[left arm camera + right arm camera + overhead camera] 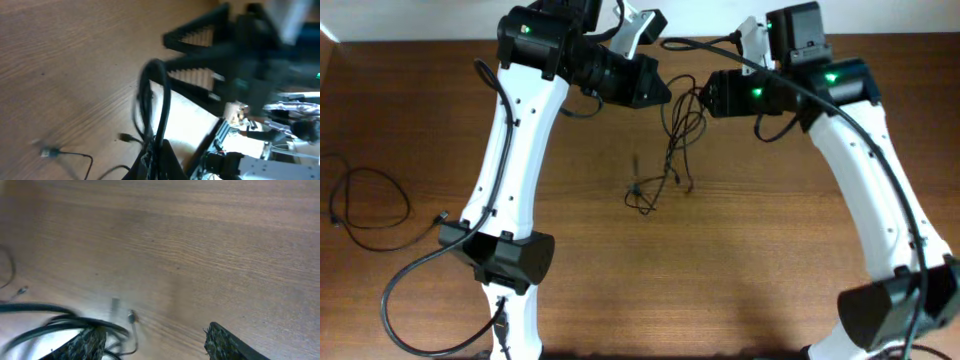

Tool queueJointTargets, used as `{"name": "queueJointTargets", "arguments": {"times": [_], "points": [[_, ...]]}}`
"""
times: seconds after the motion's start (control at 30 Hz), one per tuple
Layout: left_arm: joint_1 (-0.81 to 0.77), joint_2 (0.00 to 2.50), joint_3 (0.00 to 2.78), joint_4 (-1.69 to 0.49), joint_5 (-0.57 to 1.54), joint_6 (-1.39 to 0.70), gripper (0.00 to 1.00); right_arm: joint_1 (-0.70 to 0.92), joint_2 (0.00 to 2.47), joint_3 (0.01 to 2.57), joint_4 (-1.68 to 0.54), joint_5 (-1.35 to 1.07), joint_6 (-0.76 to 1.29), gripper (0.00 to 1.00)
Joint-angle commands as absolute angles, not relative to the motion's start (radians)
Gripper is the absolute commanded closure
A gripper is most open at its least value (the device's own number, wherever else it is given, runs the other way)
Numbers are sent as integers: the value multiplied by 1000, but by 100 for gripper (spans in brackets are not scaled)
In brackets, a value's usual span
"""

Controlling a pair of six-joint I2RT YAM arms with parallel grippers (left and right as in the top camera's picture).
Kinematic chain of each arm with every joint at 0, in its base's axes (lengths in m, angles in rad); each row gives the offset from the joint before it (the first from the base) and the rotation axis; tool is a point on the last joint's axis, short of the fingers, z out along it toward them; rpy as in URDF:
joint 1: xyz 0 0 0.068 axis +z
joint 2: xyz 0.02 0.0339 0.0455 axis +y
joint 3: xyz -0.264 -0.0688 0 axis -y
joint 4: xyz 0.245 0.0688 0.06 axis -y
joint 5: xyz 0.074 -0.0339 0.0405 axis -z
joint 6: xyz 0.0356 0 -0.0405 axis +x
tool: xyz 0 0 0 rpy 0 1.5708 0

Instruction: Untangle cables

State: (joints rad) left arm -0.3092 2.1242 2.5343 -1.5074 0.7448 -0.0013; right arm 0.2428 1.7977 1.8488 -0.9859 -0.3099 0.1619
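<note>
**Two-arm cell above a wooden table [790, 250], the arms meeting over its far centre.**

- **Left arm.** The left pincer [156, 150] shows its fingers closed together into a single dark wedge. The cables [165, 107] run straight into its tip, so it is clamped on them, though the blur hides the contact itself. From the tip the strands rise ahead of the pincer as a narrow loop. A small plug [125, 136] juts out just beside the tip.
- **Right arm.** The right pincer [156, 340] stands with its fingers [90, 342] wide apart, and the table shows through the gap. The bundle meets the outer side of one finger. Whether it touches that finger or only passes just beside it cannot be told. From there it sweeps away from the pincer on that same side.
- **Overhead.** The two pincers face one another, near but apart, and the bundle hangs in the gap between them. It trails down from both to a small tangle on the table, on the side toward the arm bases.
- **Elsewhere on the table.** A lone cord [406, 207] lies flat in a loose loop, well apart from both pincers, on the outer side of the left arm [515, 150].
</note>
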Motion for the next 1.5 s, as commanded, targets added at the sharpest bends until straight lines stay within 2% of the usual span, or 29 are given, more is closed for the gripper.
{"name": "queueJointTargets", "arguments": {"times": [0.0, 0.13, 0.4, 0.5, 0.83, 1.07, 1.2, 1.33, 1.47], "points": [[-310, 2111, 2550, -1531, 829, -8, 100, 240, 1832, 1849, -967, -176, 222, 38], [-311, 2111, 2550, -1539, 876, -8, 100, 242, 1837, 1849, -933, -212, 222, 39], [-311, 2111, 2550, -1539, 876, -8, 100, 242, 1837, 1849, -775, -601, 245, 40], [-311, 2111, 2550, -1538, 876, -8, 100, 242, 1837, 1849, -753, -663, 252, 44], [-311, 2111, 2550, -1535, 1088, -7, 100, 243, 1876, 1849, -676, -659, 275, 46], [-288, 2111, 2550, -1535, 1076, 23, 100, 237, 1956, 1849, -746, -639, 297, 50], [-244, 2111, 2550, -1539, 941, 22, 100, 207, 1959, 1849, -842, -609, 297, 63], [-218, 2111, 2550, -1538, 859, 22, 100, 162, 1959, 1849, -944, -681, 240, 96], [-218, 2111, 2550, -1538, 859, 23, 100, 161, 1959, 1850, -950, -885, 162, 96]]}}
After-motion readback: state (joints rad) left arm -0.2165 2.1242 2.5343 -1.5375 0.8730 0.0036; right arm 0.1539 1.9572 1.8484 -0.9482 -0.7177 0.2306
